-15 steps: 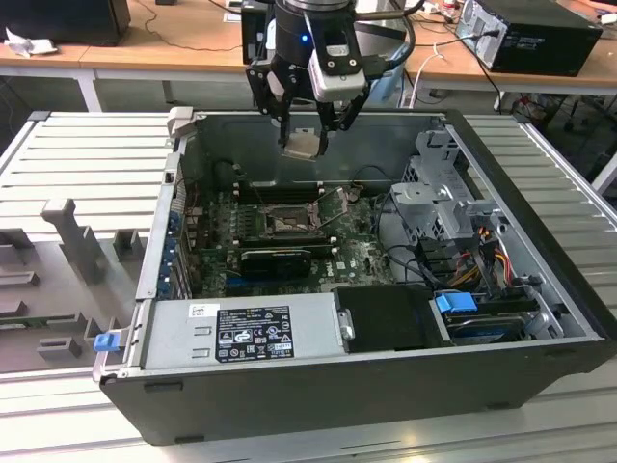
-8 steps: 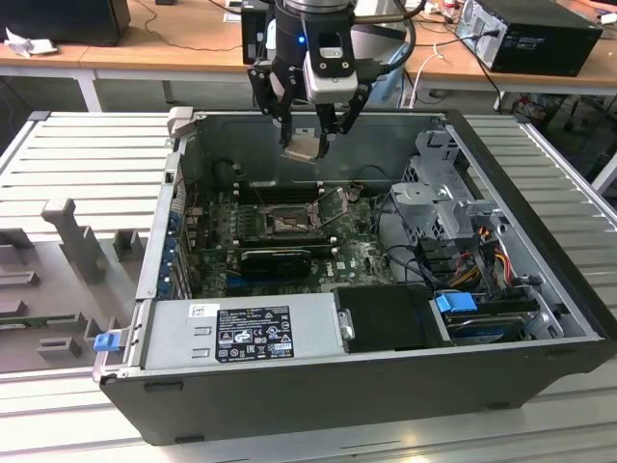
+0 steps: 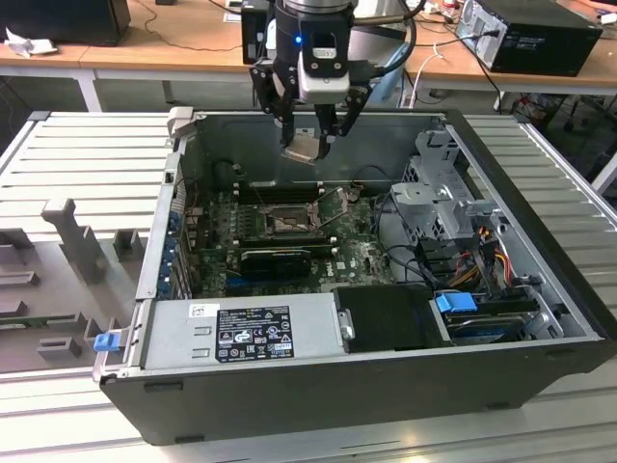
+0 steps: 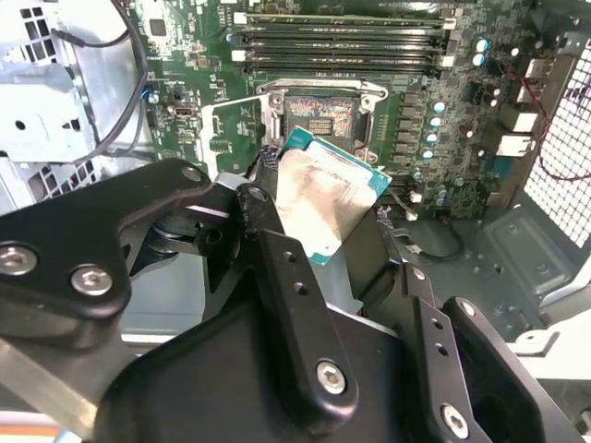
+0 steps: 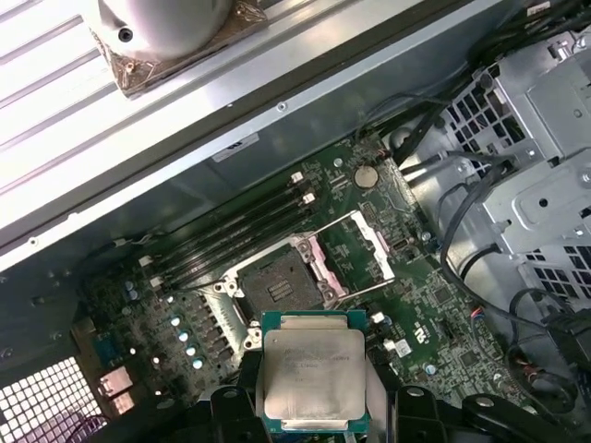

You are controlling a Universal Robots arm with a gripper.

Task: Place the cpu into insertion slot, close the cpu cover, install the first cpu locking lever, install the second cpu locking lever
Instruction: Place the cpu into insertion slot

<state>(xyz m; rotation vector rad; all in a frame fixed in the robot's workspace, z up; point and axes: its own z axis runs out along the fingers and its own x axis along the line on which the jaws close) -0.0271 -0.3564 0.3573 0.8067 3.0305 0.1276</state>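
Computer case (image 3: 386, 386): open, lower centre of the exterior view, on a ribbed surface (image 3: 87, 154).
Insertion slot (image 3: 287, 224): mid-frame, bare.
Cpu cover (image 5: 323, 266): swung up beside the slot.
Gripper (image 3: 307, 145): upper centre, jaws clamped on the cpu (image 3: 302, 148), which is held in the air, apart from the slot.
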